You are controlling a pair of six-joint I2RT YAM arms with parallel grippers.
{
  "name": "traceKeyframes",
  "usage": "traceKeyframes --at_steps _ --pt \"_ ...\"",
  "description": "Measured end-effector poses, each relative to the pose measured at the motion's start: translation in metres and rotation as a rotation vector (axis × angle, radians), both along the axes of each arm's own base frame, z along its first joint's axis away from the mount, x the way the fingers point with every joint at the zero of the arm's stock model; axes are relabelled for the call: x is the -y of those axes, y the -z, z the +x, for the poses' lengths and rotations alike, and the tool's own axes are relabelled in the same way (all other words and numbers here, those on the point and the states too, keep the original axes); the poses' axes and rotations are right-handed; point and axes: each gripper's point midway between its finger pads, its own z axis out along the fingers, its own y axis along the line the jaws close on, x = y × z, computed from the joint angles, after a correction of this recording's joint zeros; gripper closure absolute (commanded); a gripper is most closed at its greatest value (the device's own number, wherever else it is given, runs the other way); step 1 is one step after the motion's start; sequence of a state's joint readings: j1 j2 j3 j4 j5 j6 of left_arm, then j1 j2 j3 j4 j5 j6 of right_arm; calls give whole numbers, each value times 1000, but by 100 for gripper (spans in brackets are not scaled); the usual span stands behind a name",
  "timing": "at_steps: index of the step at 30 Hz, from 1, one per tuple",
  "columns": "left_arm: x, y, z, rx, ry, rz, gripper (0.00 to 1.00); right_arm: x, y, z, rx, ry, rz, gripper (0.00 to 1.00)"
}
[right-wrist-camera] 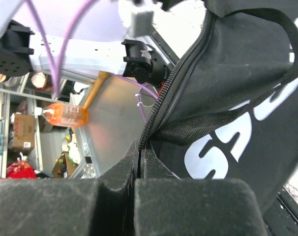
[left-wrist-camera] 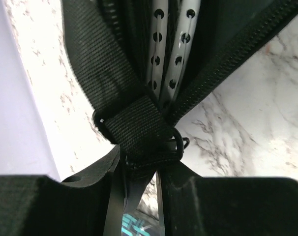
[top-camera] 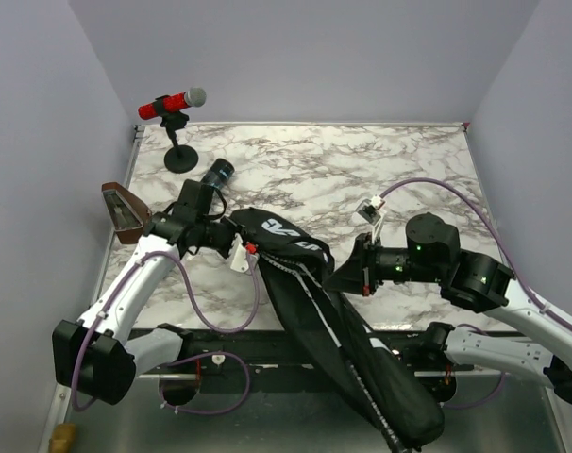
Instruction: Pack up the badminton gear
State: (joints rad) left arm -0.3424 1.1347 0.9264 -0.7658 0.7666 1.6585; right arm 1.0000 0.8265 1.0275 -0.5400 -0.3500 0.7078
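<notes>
The black bag (top-camera: 333, 330) is held up slantwise above the worktop (top-camera: 409, 170), its head end toward the left edge and its narrow end hanging past the near edge, with pale racket frames (left-wrist-camera: 171, 49) showing inside its gaping mouth. The left gripper (left-wrist-camera: 139, 196) pinches the webbing strap (left-wrist-camera: 139, 128) at the head end. The right gripper (right-wrist-camera: 139, 172) is clamped on the bag's rim beside the zip (right-wrist-camera: 159, 108), likely to keep the fabric taut for zipping.

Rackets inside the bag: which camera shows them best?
The left wrist view: the rackets, two pale frames with string holes, show inside the open bag. In the right wrist view the bag hides them.
</notes>
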Motion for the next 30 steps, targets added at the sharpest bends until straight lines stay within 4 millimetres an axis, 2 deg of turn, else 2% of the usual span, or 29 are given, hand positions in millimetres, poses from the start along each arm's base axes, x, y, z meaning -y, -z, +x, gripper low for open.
traceKeyframes --at_steps 2,6,7,10,13,16,19,22,25,30 --pt "-4 -10 -4 -33 -20 3 68 0 6 9 4 47 -27 99" --pt "-16 -42 -11 -106 -43 50 68 4 35 28 -15 143 -166 100" --pt "-19 -56 -8 -116 -55 62 67 6 45 34 -14 170 -211 100" --pt "-24 -71 1 -104 -76 62 62 13 73 53 5 253 -341 100" --pt "-28 -63 -11 -126 -67 75 62 18 95 68 22 301 -450 99" --pt "-31 -49 -30 -200 -58 92 68 24 105 77 42 341 -506 95" --pt "-29 -36 -37 -283 -53 98 74 33 114 84 54 385 -570 80" --pt "-24 -34 -37 -303 -35 74 78 36 120 93 69 417 -622 63" --pt "-23 -33 -37 -323 -37 44 81 37 118 103 96 445 -650 45" --pt "-38 -32 -29 -354 -104 -11 86 39 92 117 164 501 -625 41"
